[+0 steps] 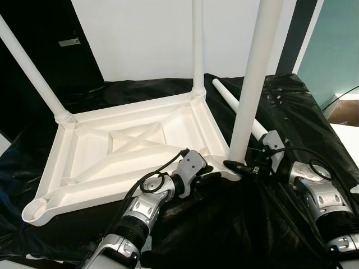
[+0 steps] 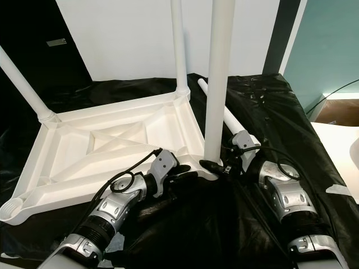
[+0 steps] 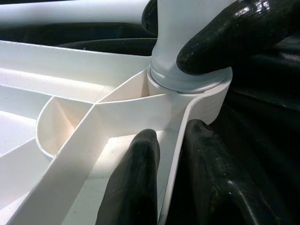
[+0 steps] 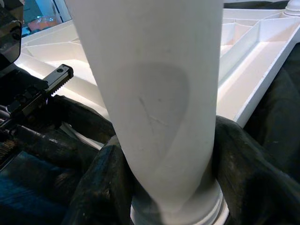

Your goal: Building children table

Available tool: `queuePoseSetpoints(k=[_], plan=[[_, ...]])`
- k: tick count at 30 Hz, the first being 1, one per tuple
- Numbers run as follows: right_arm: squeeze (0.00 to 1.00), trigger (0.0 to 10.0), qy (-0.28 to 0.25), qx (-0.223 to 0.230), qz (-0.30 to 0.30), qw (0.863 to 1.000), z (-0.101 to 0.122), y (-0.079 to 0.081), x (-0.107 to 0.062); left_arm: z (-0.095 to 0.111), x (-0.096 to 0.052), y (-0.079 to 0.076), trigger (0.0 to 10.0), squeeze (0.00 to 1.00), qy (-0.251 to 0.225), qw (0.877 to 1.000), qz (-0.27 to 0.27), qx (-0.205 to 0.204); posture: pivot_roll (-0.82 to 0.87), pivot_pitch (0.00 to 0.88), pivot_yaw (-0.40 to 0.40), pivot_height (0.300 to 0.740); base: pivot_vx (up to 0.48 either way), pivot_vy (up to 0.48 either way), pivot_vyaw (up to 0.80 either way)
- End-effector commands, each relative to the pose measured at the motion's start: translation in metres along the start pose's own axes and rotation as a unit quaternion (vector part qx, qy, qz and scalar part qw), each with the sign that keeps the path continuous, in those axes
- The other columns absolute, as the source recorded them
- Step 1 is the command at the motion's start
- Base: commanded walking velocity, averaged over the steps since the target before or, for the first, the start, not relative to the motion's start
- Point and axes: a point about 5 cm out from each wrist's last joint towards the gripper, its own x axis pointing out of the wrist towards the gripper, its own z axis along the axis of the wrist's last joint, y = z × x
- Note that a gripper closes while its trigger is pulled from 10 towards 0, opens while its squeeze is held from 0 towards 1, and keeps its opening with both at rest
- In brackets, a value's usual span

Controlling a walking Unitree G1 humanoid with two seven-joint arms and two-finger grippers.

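Nearest the robot, the left pincer [image 1: 208, 175] straddles the near rim of the upturned white plastic tabletop [image 1: 134, 154], one finger inside the rim wall and one outside, closed onto that edge beside the corner socket. Just beside it, the right pincer [image 1: 240, 166] is clamped round the base of the near leg [image 1: 252, 78], which stands upright in that corner socket. The tabletop lies underside-up on a bench draped in black plastic sheeting [image 1: 291, 123]. Beyond, two further legs are already seated: the far leg [image 1: 197, 45] and the left leg [image 1: 31, 70]. The near-left socket [image 1: 35, 210] is unfilled, and a loose leg [image 1: 238, 106] lies on the sheeting behind. Judgement: the parts look light, rigid and smooth, so likely slippery; holding low near the socket gives the best control.
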Motion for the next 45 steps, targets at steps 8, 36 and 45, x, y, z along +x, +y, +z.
queuePoseSetpoints(k=[8, 36, 45], plan=[[0.00, 0.0, -0.092, 0.046, -0.262, 0.960, -0.008, 0.030, 0.015, -0.044, -0.008, -0.015, 10.0, 0.00, 0.089, 0.994, -0.037, -0.053, -0.05, 0.000, 0.062, 0.740, 0.000, 0.000, 0.00], [0.00, 10.0, -0.063, -0.001, -0.187, 0.980, -0.005, 0.040, 0.030, -0.046, -0.009, -0.015, 10.0, 0.00, 0.090, 0.994, -0.036, -0.054, -0.05, 0.000, 0.063, 0.740, 0.000, 0.000, 0.00], [0.00, 10.0, 0.015, -0.028, -0.047, 0.998, -0.005, 0.006, 0.012, -0.046, -0.009, -0.015, 10.0, 0.00, 0.092, 0.994, -0.040, -0.054, -0.06, 0.000, 0.072, 0.740, 0.000, 0.000, 0.00]])
